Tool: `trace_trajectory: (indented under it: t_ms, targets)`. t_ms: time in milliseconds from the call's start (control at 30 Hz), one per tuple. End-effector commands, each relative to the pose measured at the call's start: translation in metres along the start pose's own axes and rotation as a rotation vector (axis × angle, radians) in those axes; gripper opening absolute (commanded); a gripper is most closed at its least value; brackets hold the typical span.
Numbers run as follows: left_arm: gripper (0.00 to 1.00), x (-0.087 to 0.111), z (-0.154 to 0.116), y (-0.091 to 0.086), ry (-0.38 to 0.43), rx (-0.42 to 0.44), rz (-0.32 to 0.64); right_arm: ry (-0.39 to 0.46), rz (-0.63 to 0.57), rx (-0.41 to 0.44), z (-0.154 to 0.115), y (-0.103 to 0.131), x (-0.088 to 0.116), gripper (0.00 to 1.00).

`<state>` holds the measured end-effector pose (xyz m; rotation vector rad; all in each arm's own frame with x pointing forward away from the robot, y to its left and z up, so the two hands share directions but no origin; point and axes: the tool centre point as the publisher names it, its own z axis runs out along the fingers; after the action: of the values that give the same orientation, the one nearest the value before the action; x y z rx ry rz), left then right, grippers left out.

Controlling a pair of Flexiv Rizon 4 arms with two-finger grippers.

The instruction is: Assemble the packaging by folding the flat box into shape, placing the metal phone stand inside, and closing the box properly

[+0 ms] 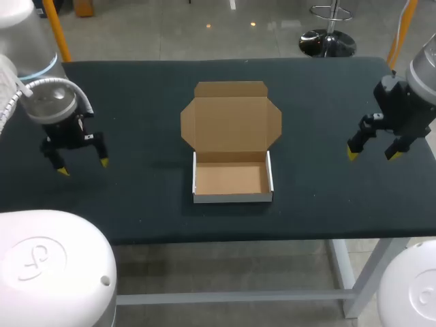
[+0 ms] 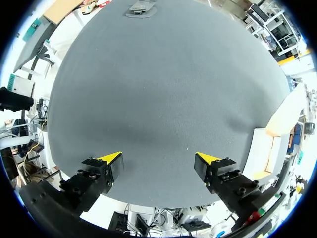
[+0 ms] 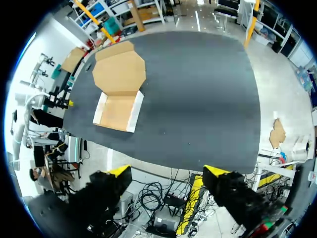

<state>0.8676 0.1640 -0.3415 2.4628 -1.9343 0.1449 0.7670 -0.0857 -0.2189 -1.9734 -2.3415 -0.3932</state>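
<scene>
Cardboard box (image 1: 233, 197), brown inside with white outer walls, stands folded at the middle of the dark counter (image 1: 136, 197). Its plain lid (image 1: 230, 122) lies open behind it. Left jaws and right jaws hang released, well apart from it on either side.

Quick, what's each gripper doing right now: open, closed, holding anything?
Left gripper: open, holding nothing.
Right gripper: open, holding nothing.
</scene>
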Motion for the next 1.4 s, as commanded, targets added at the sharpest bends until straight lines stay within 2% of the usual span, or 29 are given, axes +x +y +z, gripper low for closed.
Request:
trace_trajectory:
  t_ms: [33,433,800,1400]
  targets:
    - [1.0,-0.006,0.01,-0.019,0.002,-0.028,0.005,-0.001,0.0,0.002,-0.002,-0.001,0.0,1.0]
    - [1.0,-0.039,0.031,-0.06,0.003,-0.035,0.024,-0.001,0.0,0.002,-0.002,-0.001,0.0,1.0]
    - [1.0,-0.05,0.046,-0.088,-0.016,-0.051,0.046,-0.001,0.0,0.002,-0.002,-0.001,0.0,1.0]
    - [1.0,-0.058,0.05,-0.126,-0.031,-0.046,0.079,-0.001,0.0,0.002,-0.002,-0.001,0.0,1.0]
